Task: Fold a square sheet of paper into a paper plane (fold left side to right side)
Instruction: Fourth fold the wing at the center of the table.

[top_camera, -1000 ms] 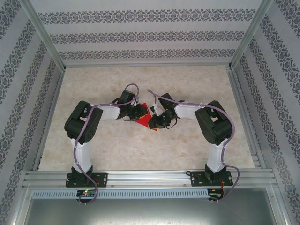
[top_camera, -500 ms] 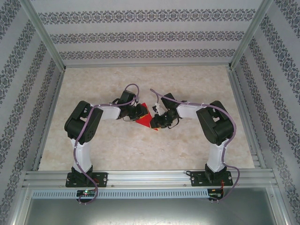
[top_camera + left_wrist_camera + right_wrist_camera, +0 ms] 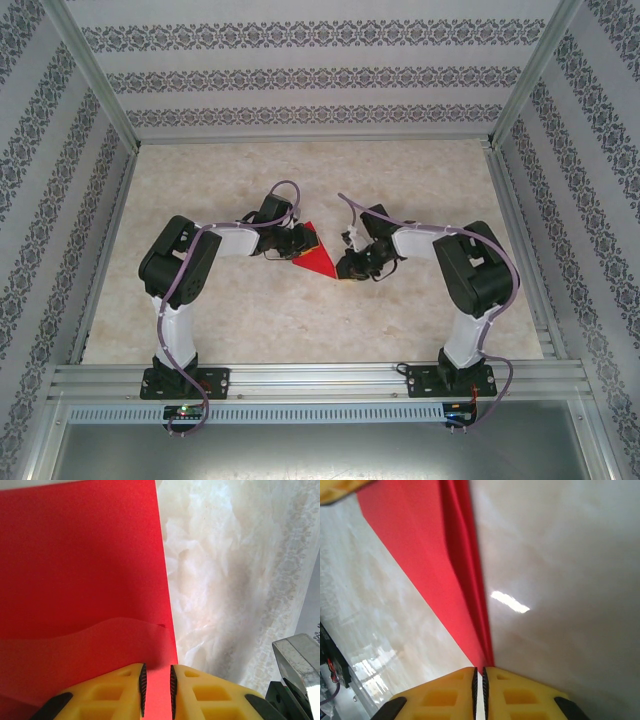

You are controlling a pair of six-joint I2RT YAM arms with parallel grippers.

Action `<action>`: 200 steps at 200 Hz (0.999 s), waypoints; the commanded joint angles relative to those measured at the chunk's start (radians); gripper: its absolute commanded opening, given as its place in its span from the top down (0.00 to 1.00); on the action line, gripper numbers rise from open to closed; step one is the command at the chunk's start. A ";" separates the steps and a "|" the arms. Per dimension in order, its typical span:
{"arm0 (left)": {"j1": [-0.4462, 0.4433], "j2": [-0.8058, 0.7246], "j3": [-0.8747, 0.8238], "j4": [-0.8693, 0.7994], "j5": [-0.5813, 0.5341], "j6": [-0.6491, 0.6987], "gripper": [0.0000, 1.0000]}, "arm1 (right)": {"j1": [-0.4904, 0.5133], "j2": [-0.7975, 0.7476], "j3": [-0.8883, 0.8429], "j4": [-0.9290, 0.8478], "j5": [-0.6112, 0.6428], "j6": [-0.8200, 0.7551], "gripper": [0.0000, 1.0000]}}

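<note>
Red paper [image 3: 316,263], a flat triangle, lies mid-way across the desk [image 3: 420,180] between the 2 hands. Left hand [image 3: 157,682] straddling its edge. Right hand [image 3: 479,680]: fingers nearly together at the paper's tip, grip unclear.

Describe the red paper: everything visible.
The red paper is thin, matte and bright red, folded to a triangle lying on the table. A raised crease runs to its sharp tip, which ends at the right gripper's nearly closed fingers. The left gripper straddles its straight edge, jaws narrowly apart, where one layer seems to lift. Whether either gripper pinches it is unclear.
</note>
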 commanded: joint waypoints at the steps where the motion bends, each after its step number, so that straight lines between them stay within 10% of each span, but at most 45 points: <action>1: 0.006 0.021 -0.026 -0.096 -0.063 0.020 0.76 | -0.019 -0.048 -0.021 -0.127 0.038 -0.016 0.89; 200: -0.009 -0.021 0.011 -0.108 -0.049 0.031 0.73 | 0.040 0.151 0.161 -0.041 0.104 0.108 0.98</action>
